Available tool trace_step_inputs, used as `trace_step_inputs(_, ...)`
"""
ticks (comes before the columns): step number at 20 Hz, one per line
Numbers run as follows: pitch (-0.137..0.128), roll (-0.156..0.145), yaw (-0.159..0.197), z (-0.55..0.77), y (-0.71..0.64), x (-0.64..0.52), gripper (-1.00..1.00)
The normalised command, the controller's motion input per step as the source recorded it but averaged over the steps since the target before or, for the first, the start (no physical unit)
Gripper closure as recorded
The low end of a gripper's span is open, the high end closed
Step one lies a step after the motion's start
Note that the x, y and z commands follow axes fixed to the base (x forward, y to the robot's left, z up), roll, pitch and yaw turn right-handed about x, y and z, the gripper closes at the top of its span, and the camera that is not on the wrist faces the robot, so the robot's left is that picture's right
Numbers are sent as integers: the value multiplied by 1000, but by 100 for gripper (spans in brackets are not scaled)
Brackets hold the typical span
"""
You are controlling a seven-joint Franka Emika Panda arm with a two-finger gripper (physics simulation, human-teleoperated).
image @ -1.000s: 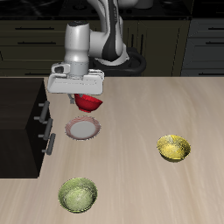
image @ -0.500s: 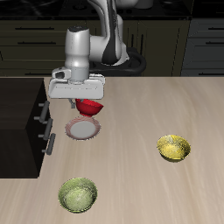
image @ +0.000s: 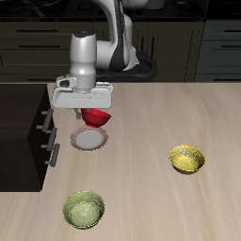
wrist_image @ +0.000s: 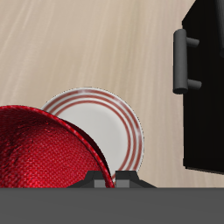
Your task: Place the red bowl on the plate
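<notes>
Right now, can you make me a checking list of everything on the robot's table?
Surface: light wooden table, bare between the things.
Job's things: red bowl held in the air, above the plate's back edge; the wrist view shows it partly over the plate, not resting on it. Plate lies flat with nothing on it.
Clutter: yellow bowl and green bowl, both nearer the table's front edge, apart from the plate.
Grippers: gripper shut on the red bowl's rim.
Cables: nothing seen.
Surroundings: dark cabinet with handles beside the plate; dark drawers behind the table.
</notes>
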Motion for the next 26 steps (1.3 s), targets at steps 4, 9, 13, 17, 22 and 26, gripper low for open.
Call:
trace_step_inputs(4,20,-7,-6,-94,-63,72,100)
trace_step_inputs(9,-9,-1,-3,20,36,137,100)
trace_step_inputs(13,-8,1,-2,40,-27,158,100)
trace_step_inputs(17,2,-13,4,0,-79,138,100)
trace_step_inputs(22,-5,-69,29,30,-114,45,-100)
trace_step_inputs(26,-13,-5,38,8,-29,-5,-100)
